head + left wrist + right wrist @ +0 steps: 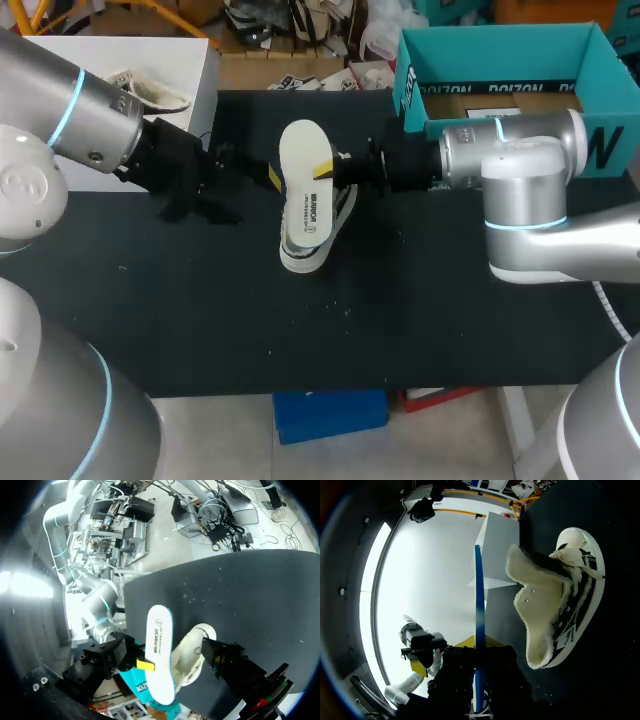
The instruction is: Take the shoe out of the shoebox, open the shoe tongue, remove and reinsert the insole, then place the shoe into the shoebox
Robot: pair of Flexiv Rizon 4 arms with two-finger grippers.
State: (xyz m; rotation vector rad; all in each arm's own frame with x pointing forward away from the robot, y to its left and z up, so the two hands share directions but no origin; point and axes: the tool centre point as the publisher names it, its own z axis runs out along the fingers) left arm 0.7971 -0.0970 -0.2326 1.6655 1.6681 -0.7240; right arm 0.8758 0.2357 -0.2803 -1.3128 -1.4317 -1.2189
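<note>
A white low shoe point(318, 235) with dark stripes stands on its sole in the middle of the black table point(200, 300). Its fleecy lining and tongue face my right wrist camera point(555, 600). My right gripper point(325, 172) is shut on the white insole point(303, 160) and holds it roughly flat just above the shoe. From the right wrist the insole point(479, 625) is a thin blue edge between the yellow tips of the right gripper point(479, 642). My left gripper point(268, 180) stands open just left of the insole and holds nothing. The left wrist view shows the insole's printed face point(159, 655) beside the shoe point(192, 652).
The open teal shoebox point(500, 45) stands at the table's back right, behind my right arm. At the back left a white box point(120, 50) carries another fleecy shoe point(150, 92). Bare black tabletop spreads in front of the shoe.
</note>
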